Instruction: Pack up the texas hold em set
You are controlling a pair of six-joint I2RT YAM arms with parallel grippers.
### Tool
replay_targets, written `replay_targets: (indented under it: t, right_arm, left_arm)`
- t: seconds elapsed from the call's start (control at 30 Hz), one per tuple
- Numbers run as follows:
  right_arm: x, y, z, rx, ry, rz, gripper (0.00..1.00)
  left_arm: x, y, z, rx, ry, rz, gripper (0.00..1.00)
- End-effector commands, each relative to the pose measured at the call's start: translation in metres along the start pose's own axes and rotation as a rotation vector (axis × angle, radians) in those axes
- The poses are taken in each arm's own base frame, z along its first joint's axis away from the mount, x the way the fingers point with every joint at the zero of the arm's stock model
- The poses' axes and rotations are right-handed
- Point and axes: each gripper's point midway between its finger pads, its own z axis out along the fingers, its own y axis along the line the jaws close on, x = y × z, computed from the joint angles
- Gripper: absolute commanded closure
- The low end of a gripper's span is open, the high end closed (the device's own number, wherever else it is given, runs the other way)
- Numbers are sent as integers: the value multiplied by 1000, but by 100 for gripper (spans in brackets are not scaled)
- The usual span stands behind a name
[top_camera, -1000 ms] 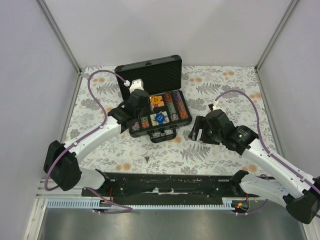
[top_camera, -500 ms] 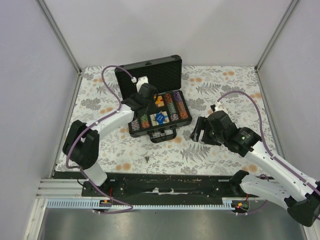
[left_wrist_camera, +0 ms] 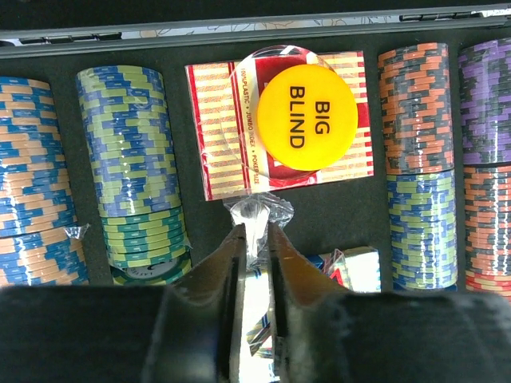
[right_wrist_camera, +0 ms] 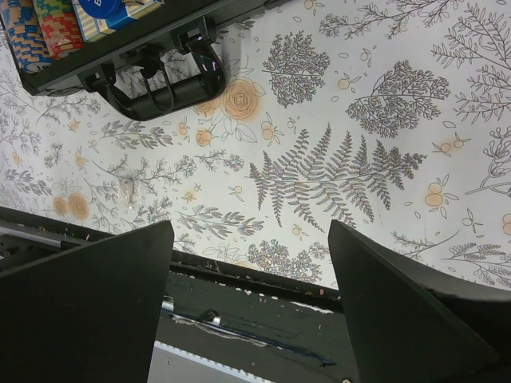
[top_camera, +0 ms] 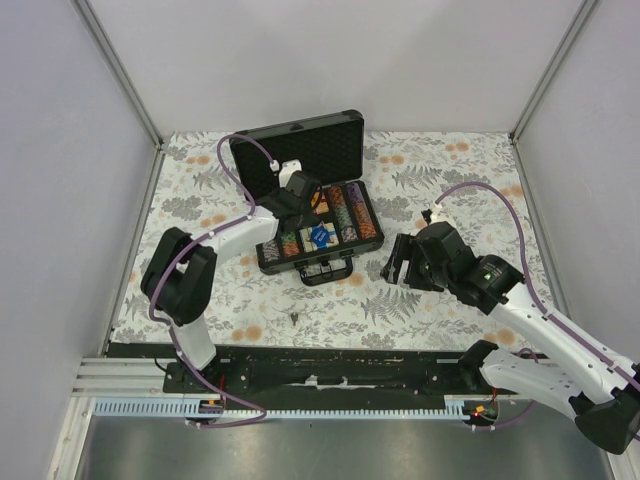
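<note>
The black case (top_camera: 336, 262) lies open at the table's middle, its lid (top_camera: 300, 148) upright behind. In the left wrist view it holds rows of striped chips (left_wrist_camera: 128, 152), a red card deck (left_wrist_camera: 219, 140) and a blue deck (left_wrist_camera: 355, 267). A yellow BIG BLIND button (left_wrist_camera: 307, 117) in a clear plastic bag (left_wrist_camera: 257, 211) lies on the red deck. My left gripper (left_wrist_camera: 254, 235) is slightly open at the bag's tail, over the case (top_camera: 303, 196). My right gripper (right_wrist_camera: 251, 239) (top_camera: 397, 262) is open and empty, right of the case, above the tablecloth.
The case handle (right_wrist_camera: 160, 88) points toward the near edge. A small clear scrap (top_camera: 295, 318) lies on the flowered cloth in front of the case. The black base rail (top_camera: 330, 368) runs along the near edge. Walls close in left, right and back.
My left gripper has moved back and right over the case's tray, its elbow swinging inward. The right arm has hardly moved.
</note>
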Motion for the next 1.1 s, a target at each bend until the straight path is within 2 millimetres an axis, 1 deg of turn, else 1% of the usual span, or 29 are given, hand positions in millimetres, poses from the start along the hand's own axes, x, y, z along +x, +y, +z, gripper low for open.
replay_targets:
  t: [0.0, 0.13, 0.23, 0.3, 0.4, 0.43, 0.57, 0.77, 0.83, 0.97, 1.07]
  right_arm:
    - [-6, -2, -1, 9, -27, -7, 14]
    - [-6, -2, -1, 10, -29, -8, 14]
    - [-6, -2, 0, 13, -25, -9, 14]
    - [-5, -2, 1, 15, -21, -11, 14]
    - [-4, -3, 4, 25, -13, -13, 14]
    - [-4, -3, 4, 25, -11, -15, 14]
    - [-3, -3, 7, 24, -7, -14, 14]
    - [-1, -2, 11, 22, -1, -14, 14]
    - [0, -2, 13, 19, 1, -9, 14]
    - [1, 0, 16, 15, 8, -5, 14]
    - [1, 0, 18, 15, 10, -5, 14]
  left_arm:
    - [-29, -10, -4, 10, -78, -27, 71]
    - [-39, -8, -16, 17, -107, -25, 60]
    - [-49, -11, -34, 61, -129, -19, 57]
    - [-49, -10, -46, 86, -126, -11, 56]
    - [-38, -6, -63, 127, -93, 1, 54]
    - [-32, -4, -69, 142, -74, 4, 54]
    - [4, 10, -90, 181, 39, 21, 51]
    - [65, 42, -114, 180, 186, 42, 47]
    - [81, 48, -124, 202, 211, 34, 45]
    - [120, 61, -134, 213, 266, 32, 43]
    - [144, 67, -137, 212, 303, 46, 41]
